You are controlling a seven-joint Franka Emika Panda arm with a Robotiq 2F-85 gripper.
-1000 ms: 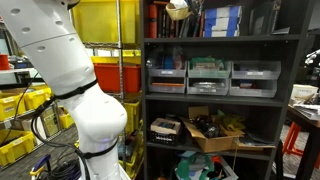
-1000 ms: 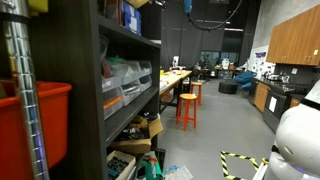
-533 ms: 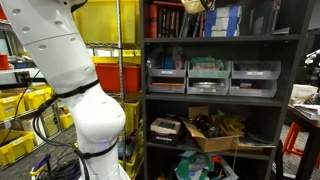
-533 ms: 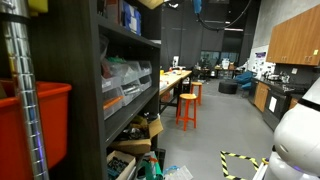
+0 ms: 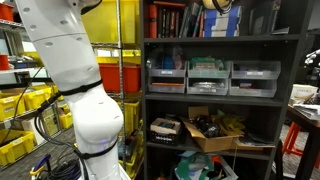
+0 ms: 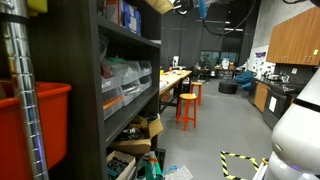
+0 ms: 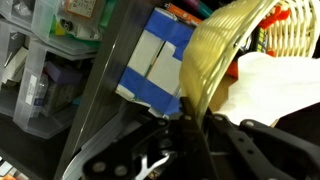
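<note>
Up at the top shelf's (image 5: 220, 39) front edge, the gripper (image 7: 190, 125) clamps a yellow woven thing (image 7: 225, 50) stretching away from it, beside a blue box (image 7: 155, 65).

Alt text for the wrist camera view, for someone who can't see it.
The robot's hand, shut, pinches a pale yellow ribbed basket extending up the frame. Behind it stands a blue box with white labels, clear plastic bins at left, white cloth at right.
</note>
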